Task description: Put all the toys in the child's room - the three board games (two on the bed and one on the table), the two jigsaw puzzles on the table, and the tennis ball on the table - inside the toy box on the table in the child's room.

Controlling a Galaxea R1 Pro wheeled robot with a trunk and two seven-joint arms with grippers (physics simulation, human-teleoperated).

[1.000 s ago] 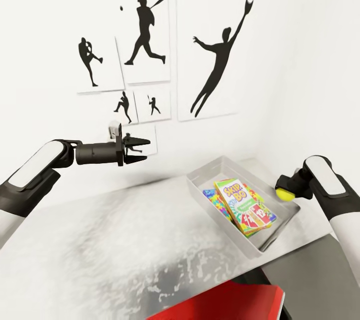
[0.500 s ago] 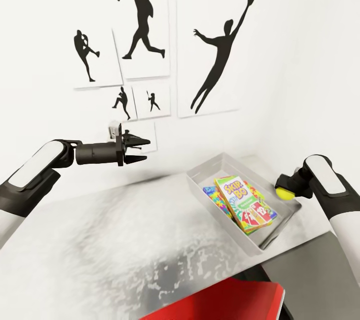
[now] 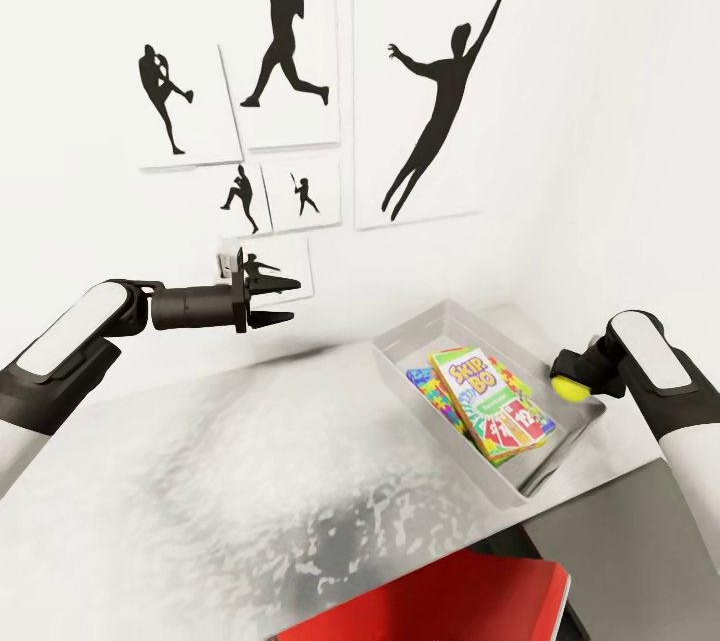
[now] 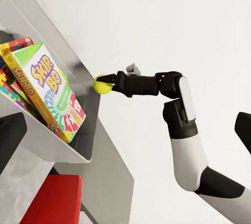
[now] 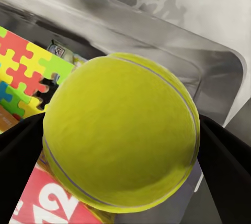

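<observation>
White walls meet at a corner on the right. Six white wall panels (image 3: pixel 300 101) w/ black silhouettes of baseball players hang on the back wall. Below: a mottled silver-grey table (image 3: pixel 230 481), unevenly lit. A red chair (image 3: pixel 450 606) sits at its near edge.

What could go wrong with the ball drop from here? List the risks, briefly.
1. The right gripper holds the tennis ball near the toy box's rim, not clearly over the middle; released here, it may clip the rim and roll off the table.
2. The Skip-Bo box lies tilted atop the puzzles, so the ball could bounce off its slope and out.
3. The table edge is close beside the box, leaving little margin for a stray ball.
</observation>
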